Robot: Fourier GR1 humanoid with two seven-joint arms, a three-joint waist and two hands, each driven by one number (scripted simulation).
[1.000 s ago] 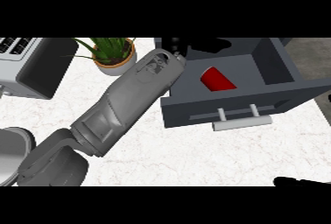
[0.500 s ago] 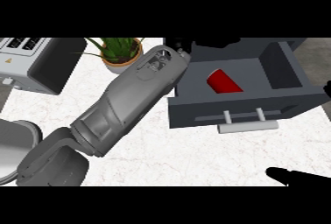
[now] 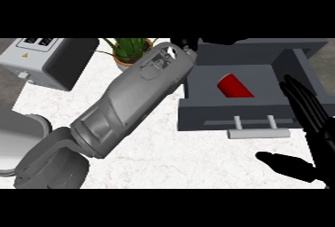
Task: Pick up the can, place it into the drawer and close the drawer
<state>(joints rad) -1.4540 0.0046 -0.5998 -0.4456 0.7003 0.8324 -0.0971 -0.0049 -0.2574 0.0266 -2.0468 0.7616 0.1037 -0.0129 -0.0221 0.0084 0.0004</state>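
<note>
Grey metal fills the far left: a toaster [image 3: 49,60] cut off by the edge, now showing less of its slotted top than half a second ago. Just right of it stands a potted plant [image 3: 131,49], its pot partly hidden behind the left forearm [image 3: 131,111], which crosses the white counter [image 3: 196,159] on a slant as before. The left hand [image 3: 186,44] is at the forearm's far tip, by the back corner of the drawer [image 3: 245,122]; only dark bits of it show, so whether its fingers are straight or curled cannot be told. Right of that hand the drawer stands pulled out, its pale handle [image 3: 258,132] facing the viewer. The red can [image 3: 235,86] lies tilted inside it, between the two hands, with nothing gripping it. Furthest right, the right hand [image 3: 311,126] has risen well into view since the earlier frame, when only its fingertips showed low down; its fingers are straight and spread beside the drawer's right wall, thumb out below the handle. Its wrist is cut off at the edge.
</note>
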